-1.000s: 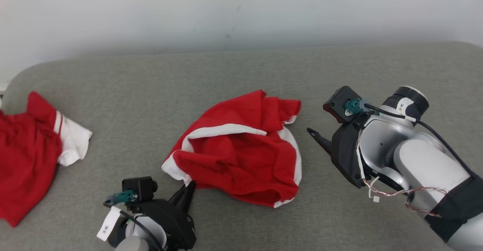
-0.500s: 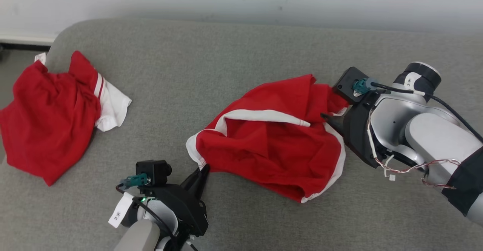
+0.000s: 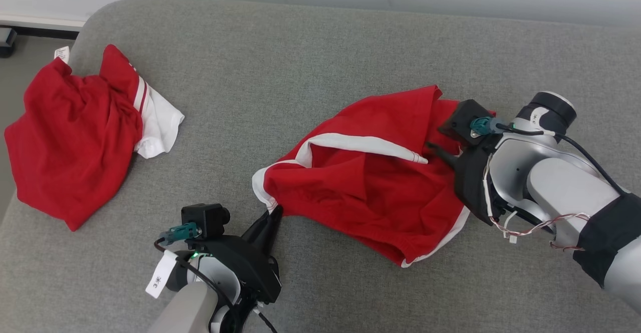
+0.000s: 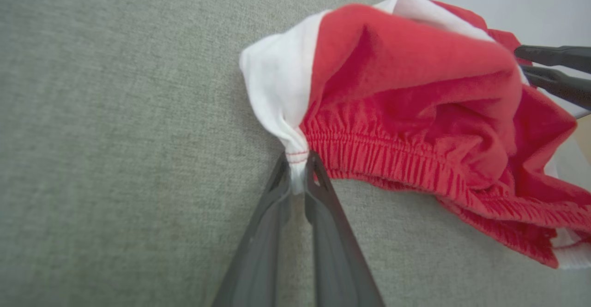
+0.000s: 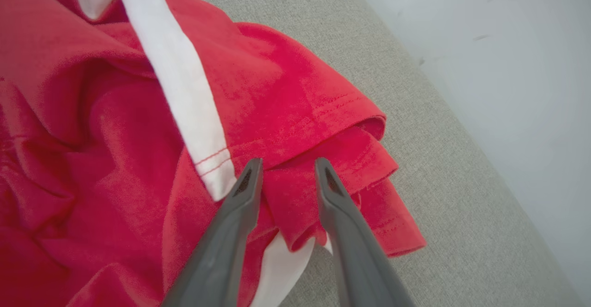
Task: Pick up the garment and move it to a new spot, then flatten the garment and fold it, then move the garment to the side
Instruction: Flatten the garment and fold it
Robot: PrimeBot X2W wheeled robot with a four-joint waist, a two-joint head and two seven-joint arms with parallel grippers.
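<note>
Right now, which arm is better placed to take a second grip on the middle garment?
Right. The right gripper straddles a fold of the garment, jaws apart; the left gripper is shut on its white corner.

**Soft, Even Light; Wrist Views Less Crisp**

The light was bright and diffuse, with no glare, and came from above. The garment (image 3: 370,183) cast only a thin, soft shadow on the grey cushion (image 3: 280,62) along its near edge. The head view was sharp except for the right gripper's blurred fingers. In the left wrist view the garment's far folds were smeared, possibly by motion, and the left gripper (image 4: 298,161) blurred toward the lens. The right wrist view was slightly soft, and its wall (image 5: 508,44) was washed pale.
</note>
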